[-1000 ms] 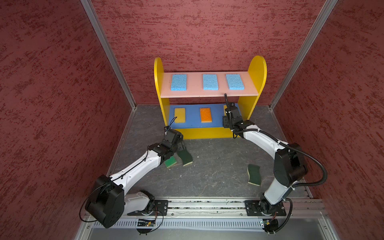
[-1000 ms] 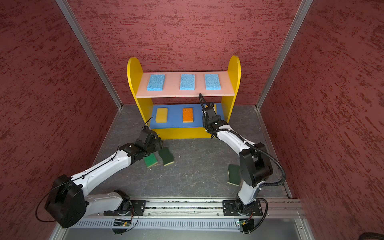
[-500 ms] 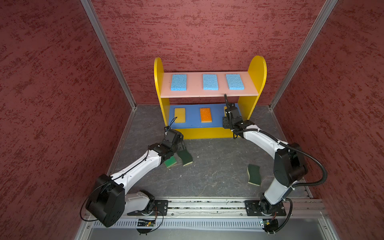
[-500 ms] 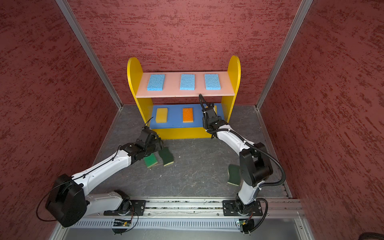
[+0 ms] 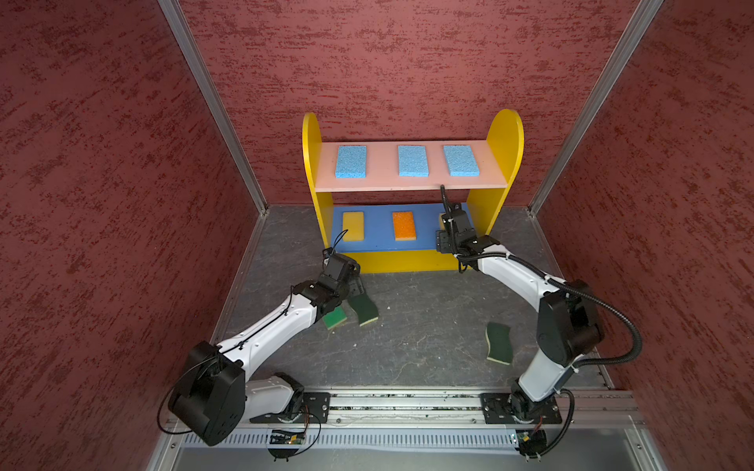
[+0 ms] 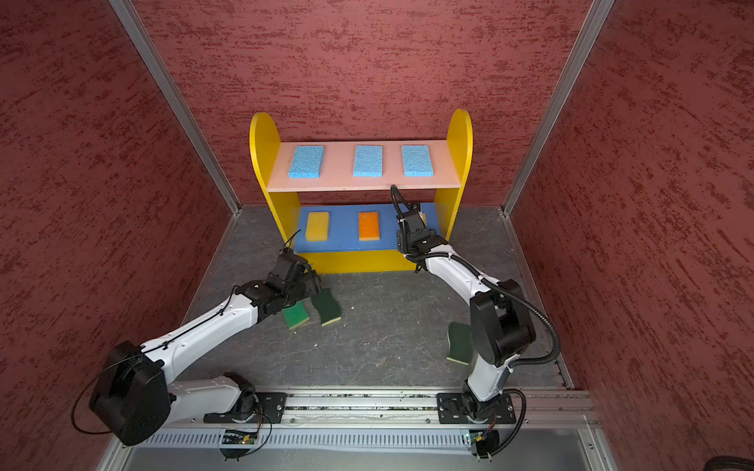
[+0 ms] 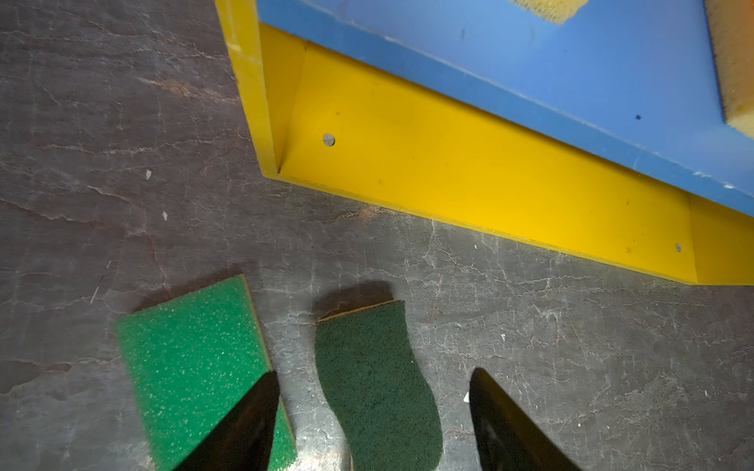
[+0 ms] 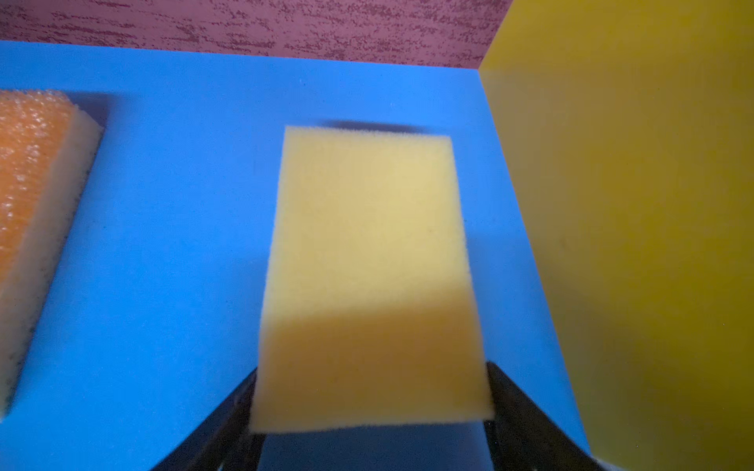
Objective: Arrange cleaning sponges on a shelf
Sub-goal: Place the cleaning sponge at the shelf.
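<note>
The shelf [image 5: 412, 185] stands at the back wall. Three light blue sponges [image 5: 413, 160] lie on its pink top board. On the blue middle board lie a yellow sponge [image 5: 353, 226] and an orange-topped one [image 5: 404, 225]. My right gripper [image 8: 371, 369] reaches onto that board's right end, open, its fingers flanking the near end of a second yellow sponge [image 8: 367, 265] without squeezing it. My left gripper [image 7: 374, 371] hangs open over a dark green wavy sponge [image 7: 375, 375] on the floor. A bright green sponge [image 7: 191, 350] lies beside it, under one finger.
Another dark green wavy sponge [image 5: 498, 342] lies on the grey floor next to the right arm's base. Red walls close in on three sides. The shelf's yellow right side panel [image 8: 612, 224] is close beside the right gripper.
The right gripper's jaws have widened around the yellow sponge on the blue board. The left arm and the floor sponges have not moved.
</note>
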Tool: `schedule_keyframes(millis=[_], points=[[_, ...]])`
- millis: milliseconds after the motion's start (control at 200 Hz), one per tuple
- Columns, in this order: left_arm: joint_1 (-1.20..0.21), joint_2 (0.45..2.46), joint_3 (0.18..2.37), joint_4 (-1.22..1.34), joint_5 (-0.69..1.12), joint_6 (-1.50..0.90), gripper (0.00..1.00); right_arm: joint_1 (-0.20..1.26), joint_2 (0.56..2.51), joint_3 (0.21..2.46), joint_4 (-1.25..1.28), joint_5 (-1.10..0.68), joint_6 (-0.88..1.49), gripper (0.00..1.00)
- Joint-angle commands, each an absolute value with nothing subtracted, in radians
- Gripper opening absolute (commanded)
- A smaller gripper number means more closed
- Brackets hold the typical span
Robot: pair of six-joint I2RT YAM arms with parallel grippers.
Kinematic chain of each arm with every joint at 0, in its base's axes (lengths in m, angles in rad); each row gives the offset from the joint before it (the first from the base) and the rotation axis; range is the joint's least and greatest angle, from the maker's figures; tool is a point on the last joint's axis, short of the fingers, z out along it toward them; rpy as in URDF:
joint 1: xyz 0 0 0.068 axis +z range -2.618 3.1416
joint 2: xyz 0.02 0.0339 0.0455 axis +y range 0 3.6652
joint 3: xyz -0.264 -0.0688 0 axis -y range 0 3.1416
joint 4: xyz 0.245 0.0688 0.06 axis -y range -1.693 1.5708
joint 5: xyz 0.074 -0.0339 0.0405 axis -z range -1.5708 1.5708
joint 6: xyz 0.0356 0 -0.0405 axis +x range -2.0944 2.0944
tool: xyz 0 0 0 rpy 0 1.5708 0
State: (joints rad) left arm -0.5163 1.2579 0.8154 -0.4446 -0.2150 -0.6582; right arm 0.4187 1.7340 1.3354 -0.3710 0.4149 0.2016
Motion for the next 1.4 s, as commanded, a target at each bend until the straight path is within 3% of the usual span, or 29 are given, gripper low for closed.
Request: schedule_keyframes(millis=[0, 776, 1393], points=[[-0.515, 1.26, 0.837, -0.43, -0.213, -0.662, 0.74, 0.395, 1.737, 1.376, -0.414, 0.439, 0.209, 0.82], [-0.523, 1.218, 0.822, -0.448, -0.223, -0.67, 0.74, 0.397, 1.646, 1.352, -0.437, 0.33, 0.225, 0.91], [-0.547, 1.176, 0.821, -0.497, -0.244, -0.681, 0.74, 0.399, 1.465, 1.187, -0.442, 0.257, 0.31, 0.94]])
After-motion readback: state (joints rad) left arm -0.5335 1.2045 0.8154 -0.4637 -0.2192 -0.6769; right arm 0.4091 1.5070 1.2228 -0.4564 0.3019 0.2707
